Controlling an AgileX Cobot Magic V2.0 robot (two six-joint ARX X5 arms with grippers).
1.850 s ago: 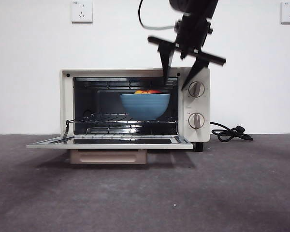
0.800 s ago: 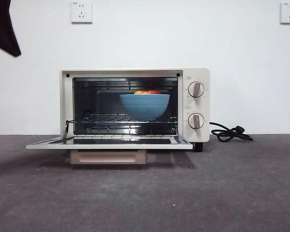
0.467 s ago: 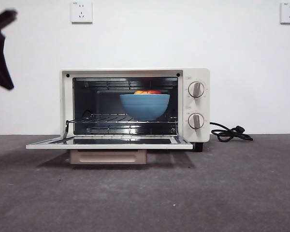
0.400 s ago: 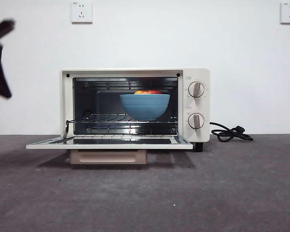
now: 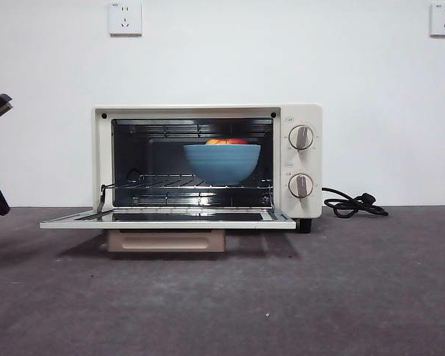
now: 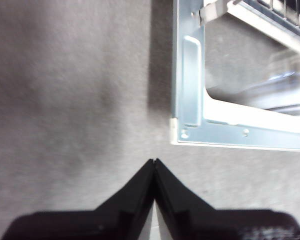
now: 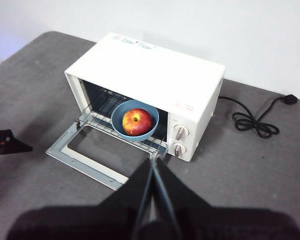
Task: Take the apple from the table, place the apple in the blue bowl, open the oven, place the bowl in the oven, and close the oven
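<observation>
Apple (image 7: 136, 121), glossy red, yellow-streaked, in blue bowl (image 7: 121, 126)

You've got a cream-white boxy oven (image 5: 208, 167) with a smooth, slightly shiny painted shell, bare shiny metal on its dropped door frame (image 6: 190, 100) and wire rack (image 5: 185, 182). The smooth blue bowl (image 7: 135, 120) holds a glossy red apple (image 7: 136, 121); the dark grey table (image 5: 319, 297) looks matte and mottled.
</observation>
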